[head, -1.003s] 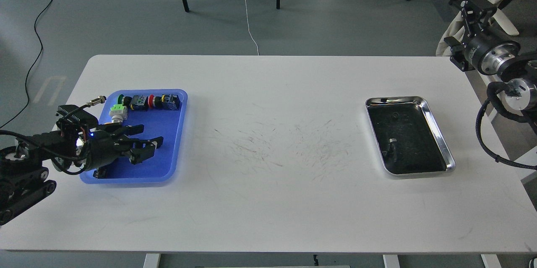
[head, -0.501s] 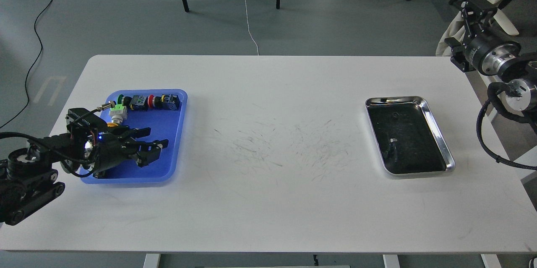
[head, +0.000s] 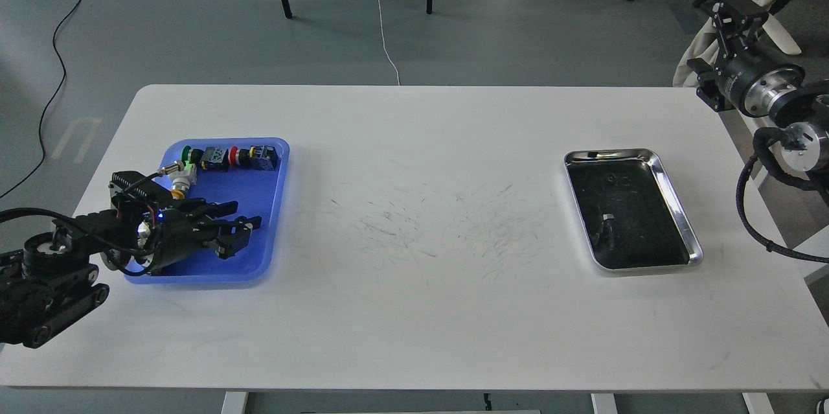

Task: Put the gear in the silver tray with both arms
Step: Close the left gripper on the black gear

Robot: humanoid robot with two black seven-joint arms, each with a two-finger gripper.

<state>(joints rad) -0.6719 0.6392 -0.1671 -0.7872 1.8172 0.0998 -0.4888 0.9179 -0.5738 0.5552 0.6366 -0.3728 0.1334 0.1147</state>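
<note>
While left gripper (head: pixel 236 225) hangs part-open and empty over blue tray (head: pixel 262 252), risks snagging neighbouring switches (head: pixel 230 157); right gripper (head: pixel 735 22) is wide open and empty

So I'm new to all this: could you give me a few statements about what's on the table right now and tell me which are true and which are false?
1. The left gripper is over the blue tray. True.
2. The silver tray sits on the left side of the table. False: it is on the right side, and the blue tray is on the left.
3. Small button-like parts are lined up along the far edge of the blue tray. True.
4. The right gripper is reaching into the silver tray. False: it is beyond the table's far right corner, away from the tray.
5. The two trays touch. False: a wide stretch of scuffed tabletop lies between them.
</note>
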